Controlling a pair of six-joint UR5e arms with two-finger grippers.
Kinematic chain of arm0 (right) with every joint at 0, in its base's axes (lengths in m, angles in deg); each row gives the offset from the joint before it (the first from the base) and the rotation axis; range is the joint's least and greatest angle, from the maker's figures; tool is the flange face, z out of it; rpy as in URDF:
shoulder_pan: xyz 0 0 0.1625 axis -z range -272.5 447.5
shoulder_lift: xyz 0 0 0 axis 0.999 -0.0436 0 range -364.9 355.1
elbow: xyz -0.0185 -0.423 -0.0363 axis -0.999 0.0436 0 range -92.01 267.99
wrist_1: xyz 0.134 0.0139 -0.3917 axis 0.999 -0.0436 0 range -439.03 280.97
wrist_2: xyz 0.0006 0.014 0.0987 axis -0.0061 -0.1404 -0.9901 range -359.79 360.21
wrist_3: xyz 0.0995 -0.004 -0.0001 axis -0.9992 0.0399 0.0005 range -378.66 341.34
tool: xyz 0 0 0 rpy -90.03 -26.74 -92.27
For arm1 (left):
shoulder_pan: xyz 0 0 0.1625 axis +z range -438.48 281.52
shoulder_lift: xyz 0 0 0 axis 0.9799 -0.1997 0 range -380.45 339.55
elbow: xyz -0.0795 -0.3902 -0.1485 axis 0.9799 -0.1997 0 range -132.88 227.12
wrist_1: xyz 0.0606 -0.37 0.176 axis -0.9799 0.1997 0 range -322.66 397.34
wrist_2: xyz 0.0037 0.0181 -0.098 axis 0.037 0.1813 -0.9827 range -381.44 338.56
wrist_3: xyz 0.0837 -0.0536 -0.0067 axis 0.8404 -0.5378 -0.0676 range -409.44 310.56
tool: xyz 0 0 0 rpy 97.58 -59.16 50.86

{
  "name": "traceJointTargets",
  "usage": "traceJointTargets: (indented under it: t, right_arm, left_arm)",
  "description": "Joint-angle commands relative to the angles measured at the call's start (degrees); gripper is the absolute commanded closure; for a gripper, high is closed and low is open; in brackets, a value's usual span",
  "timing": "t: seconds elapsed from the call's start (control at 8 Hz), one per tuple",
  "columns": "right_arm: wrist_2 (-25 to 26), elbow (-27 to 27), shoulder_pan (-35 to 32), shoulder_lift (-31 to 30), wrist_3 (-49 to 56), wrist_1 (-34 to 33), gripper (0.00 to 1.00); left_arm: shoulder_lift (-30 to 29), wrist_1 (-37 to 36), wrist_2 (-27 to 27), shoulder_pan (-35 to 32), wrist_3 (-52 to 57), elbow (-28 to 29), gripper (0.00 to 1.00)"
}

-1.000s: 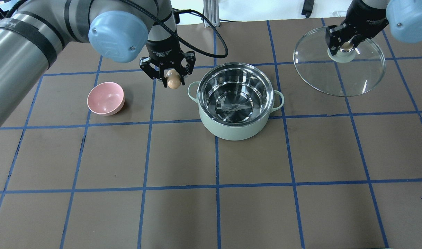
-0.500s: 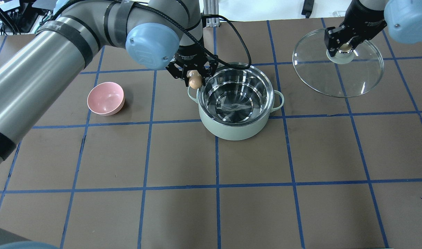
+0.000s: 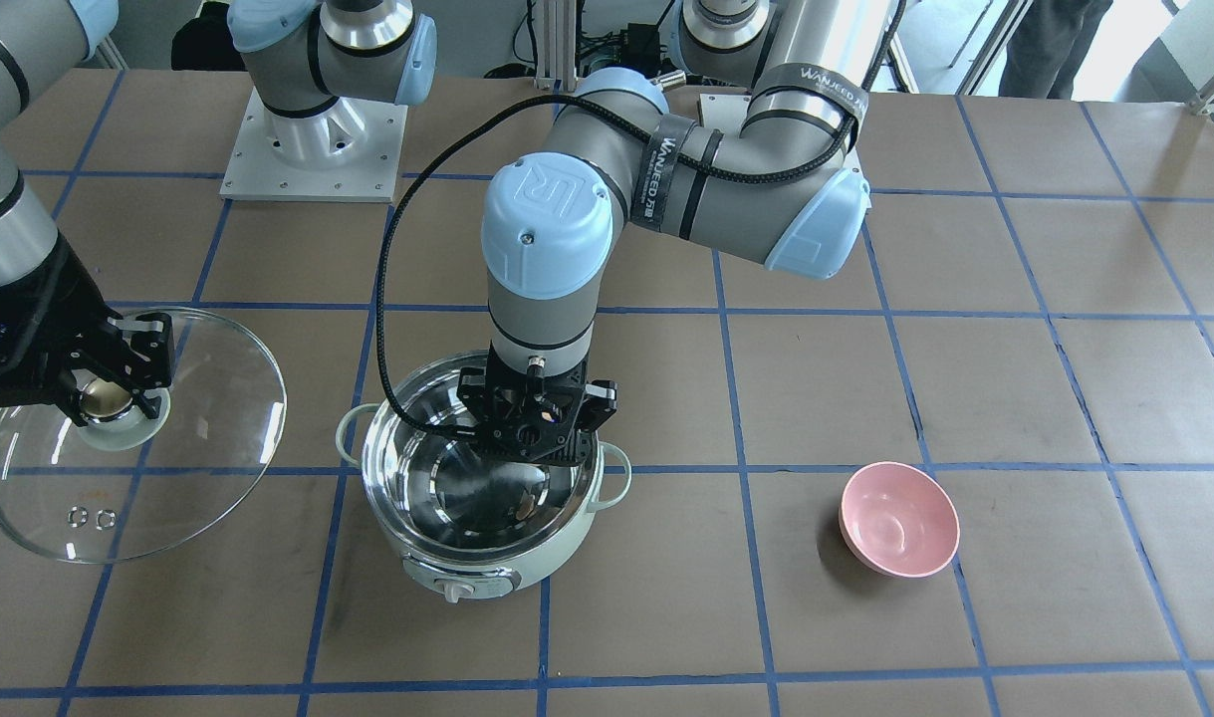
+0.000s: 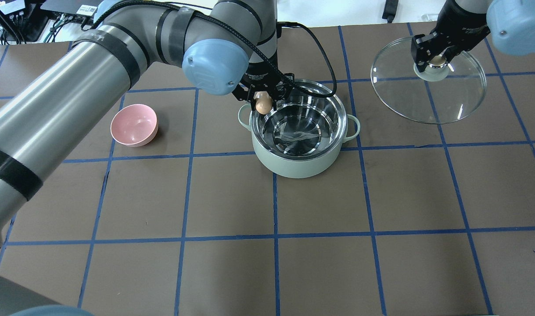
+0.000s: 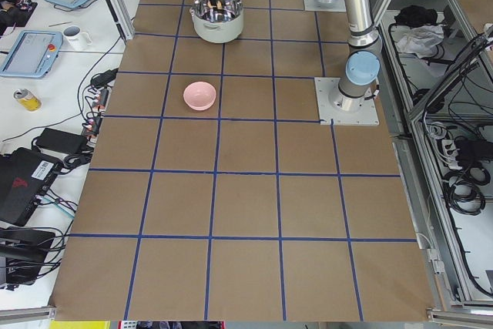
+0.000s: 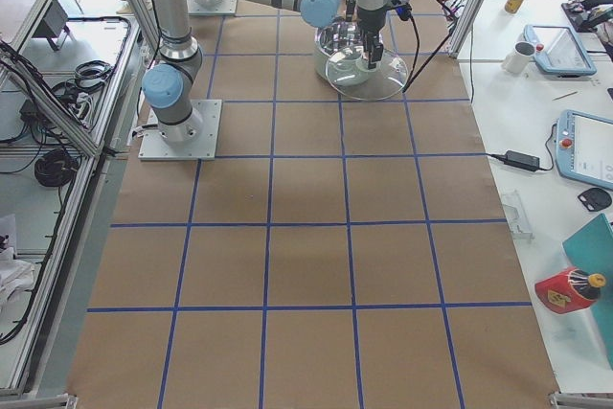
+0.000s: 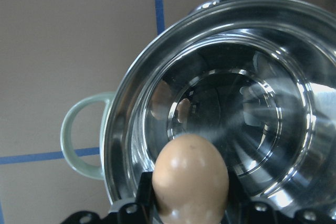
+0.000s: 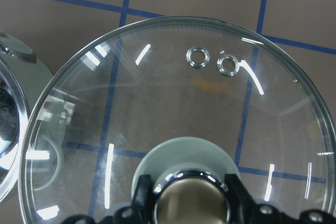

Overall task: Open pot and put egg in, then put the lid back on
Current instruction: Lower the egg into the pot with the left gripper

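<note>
The mint-green pot (image 4: 300,162) stands open at mid-table, its steel inside bare; it also shows in the front view (image 3: 487,568) and the left wrist view (image 7: 231,114). My left gripper (image 4: 263,104) is shut on the tan egg (image 4: 263,105) and holds it over the pot's left rim; the egg fills the bottom of the left wrist view (image 7: 190,179). My right gripper (image 4: 435,60) is shut on the cream-gold knob of the glass lid (image 4: 443,98) and holds it tilted at the far right, clear of the pot. The lid also shows in the right wrist view (image 8: 173,108) and the front view (image 3: 198,438).
A pink bowl (image 4: 134,124) sits left of the pot, seen too in the front view (image 3: 899,518). Brown table (image 4: 267,245) with blue tape grid lines. The left arm's black cable (image 4: 324,70) loops over the pot's far rim.
My left gripper has carried the egg rightward, from between bowl and pot to over the pot's left rim. The right gripper and lid have barely moved.
</note>
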Motion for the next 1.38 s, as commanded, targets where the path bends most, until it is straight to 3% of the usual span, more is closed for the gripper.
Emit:
traceJointTargets:
  t: [0.0, 0.25, 1.25]
  right_arm:
    - [0.21, 0.09, 0.09, 0.37, 0.52, -0.25, 1.0]
    - [2.23, 0.09, 0.0, 0.98, 3.34, 0.01, 1.0]
    - [-1.27, 0.18, 0.0, 0.63, 4.21, 0.54, 1.0]
  left_arm:
    - [-2.13, -2.62, -2.56, -0.71, -0.01, -0.05, 1.0]
    - [-3.54, -3.15, -2.47, -2.82, -0.45, -0.05, 1.0]
    - [-5.48, -7.28, -2.56, -3.62, -1.16, -3.22, 1.0]
